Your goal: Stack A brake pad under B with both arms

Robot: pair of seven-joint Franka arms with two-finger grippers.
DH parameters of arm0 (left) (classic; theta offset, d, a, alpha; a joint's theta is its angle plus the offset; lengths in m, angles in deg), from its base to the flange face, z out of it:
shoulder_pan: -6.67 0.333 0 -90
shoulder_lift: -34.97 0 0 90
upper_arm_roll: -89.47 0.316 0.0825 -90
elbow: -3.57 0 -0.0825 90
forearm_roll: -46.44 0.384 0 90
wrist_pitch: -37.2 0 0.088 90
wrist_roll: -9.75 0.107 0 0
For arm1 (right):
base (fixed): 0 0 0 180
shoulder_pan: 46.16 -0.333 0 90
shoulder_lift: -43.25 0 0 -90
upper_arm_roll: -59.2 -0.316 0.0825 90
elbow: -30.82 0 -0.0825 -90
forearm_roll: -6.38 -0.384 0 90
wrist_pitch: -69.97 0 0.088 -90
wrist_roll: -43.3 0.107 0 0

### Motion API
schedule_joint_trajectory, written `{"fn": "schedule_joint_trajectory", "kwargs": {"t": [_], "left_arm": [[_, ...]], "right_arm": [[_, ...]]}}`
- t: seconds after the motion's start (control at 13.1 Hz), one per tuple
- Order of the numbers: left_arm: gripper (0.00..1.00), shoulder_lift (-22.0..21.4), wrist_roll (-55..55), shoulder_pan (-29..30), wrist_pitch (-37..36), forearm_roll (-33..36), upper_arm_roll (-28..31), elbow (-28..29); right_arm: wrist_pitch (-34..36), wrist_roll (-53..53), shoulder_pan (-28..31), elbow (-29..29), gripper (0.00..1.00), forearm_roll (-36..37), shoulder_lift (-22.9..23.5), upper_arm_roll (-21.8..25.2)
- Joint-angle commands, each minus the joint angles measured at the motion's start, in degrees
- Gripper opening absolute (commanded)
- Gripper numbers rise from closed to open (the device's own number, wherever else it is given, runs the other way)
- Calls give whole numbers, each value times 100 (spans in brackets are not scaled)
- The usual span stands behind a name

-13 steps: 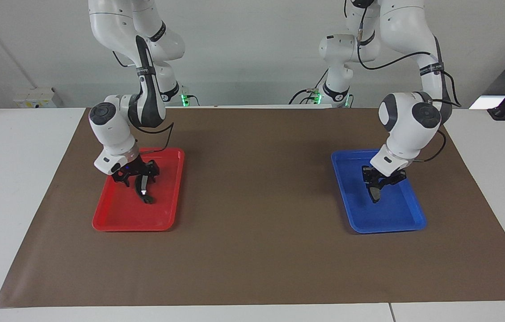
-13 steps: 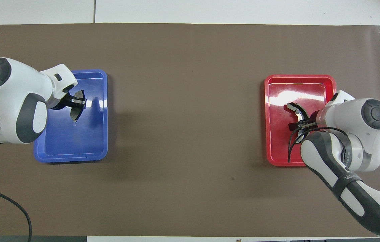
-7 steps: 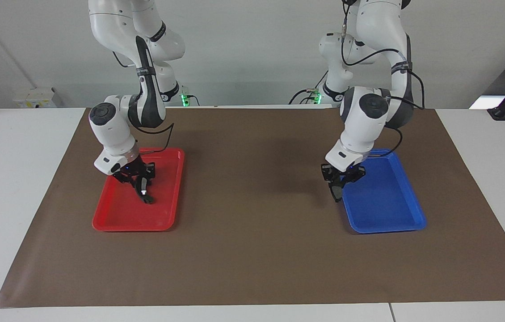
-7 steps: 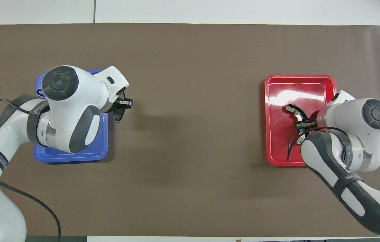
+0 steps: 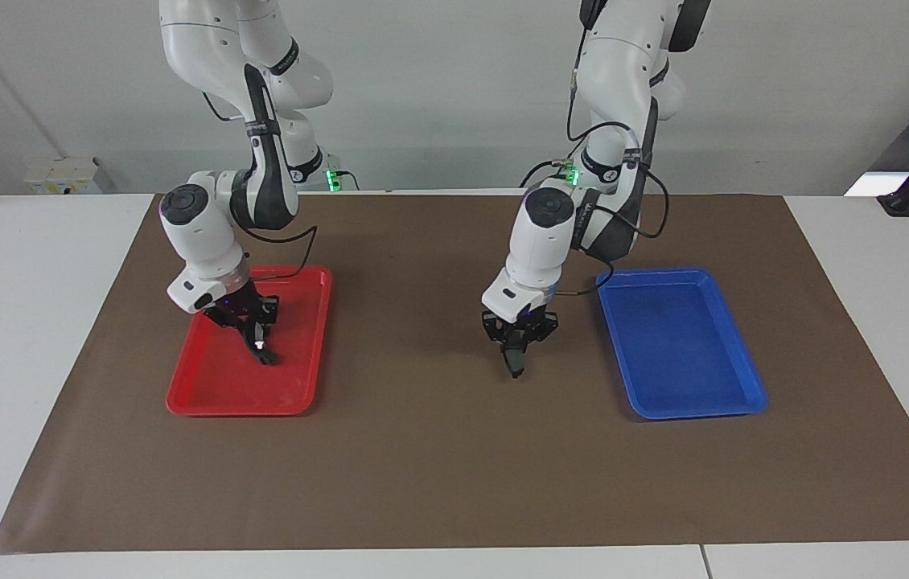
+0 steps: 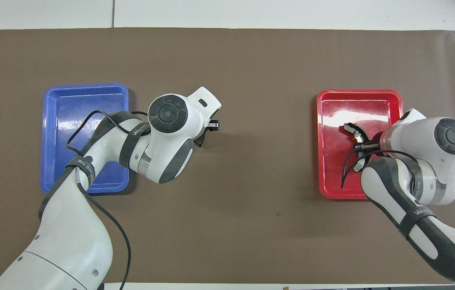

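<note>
I've carried the short pad, pinched in my left gripper, off the blue tray; the right gripper has just clamped the long shoe.

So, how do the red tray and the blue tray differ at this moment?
The red tray has part B in it, with the right gripper shut on it; the blue tray holds nothing. The left gripper carries the A brake pad over the brown mat. Both trays are rectangular.

Dark pad A aloft over brown mat — crescent B in red tray.
</note>
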Motion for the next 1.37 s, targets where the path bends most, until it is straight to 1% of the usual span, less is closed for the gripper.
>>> {"fn": "schedule_joint_trajectory", "kwargs": {"t": [0.0, 0.08, 0.15, 0.23, 0.3, 0.38, 0.53, 0.61, 0.76, 0.91, 1.07, 1.14, 1.29], "left_arm": [[11, 336, -58, -236, 67, -126, 97, -399], [17, 346, -58, -263, 224, -126, 97, -356], [32, 337, -50, -324, 296, -126, 97, -356], [58, 337, -58, -325, 296, -126, 97, -373], [93, 337, -58, -333, 288, -126, 97, -356], [100, 337, -50, -359, 235, -126, 97, -356], [100, 311, -50, -360, 200, -126, 97, -347], [100, 232, -50, -316, 121, -135, 97, -312], [100, -127, -41, -220, -238, -135, 105, -268], [100, -610, -32, 87, -930, -135, 114, -154], [100, -1059, 178, 483, -1783, -126, 132, -171], [100, -1226, 370, 588, -2013, -126, 175, -180], [100, -1551, 1036, 1044, -2479, -126, 176, -206]], "right_arm": [[497, 47, 78, -248, 0, -81, -248, -35], [734, 55, 86, -397, 0, -81, -275, -26], [971, 73, 78, -572, 0, -81, -301, -35], [1130, 142, 52, -705, 0, -81, -302, -35], [1297, 187, 25, -828, 0, -81, -310, -52], [1490, 257, 8, -977, 0, -81, -302, -79], [1764, 485, -150, -1224, 0, -72, -293, -131], [1852, 599, -238, -1312, 0, -72, -284, -132], [1966, 976, -536, -1514, 0, -72, -223, -132], [1862, 1625, -852, -1532, 0, -72, -196, -132], [1730, 2442, -1177, -1593, 0, -72, -144, -132], [1764, 2872, -1371, -1759, 0, -72, -4, -132], [1800, 3761, -1810, -2198, 0, -81, 373, -140]]}}
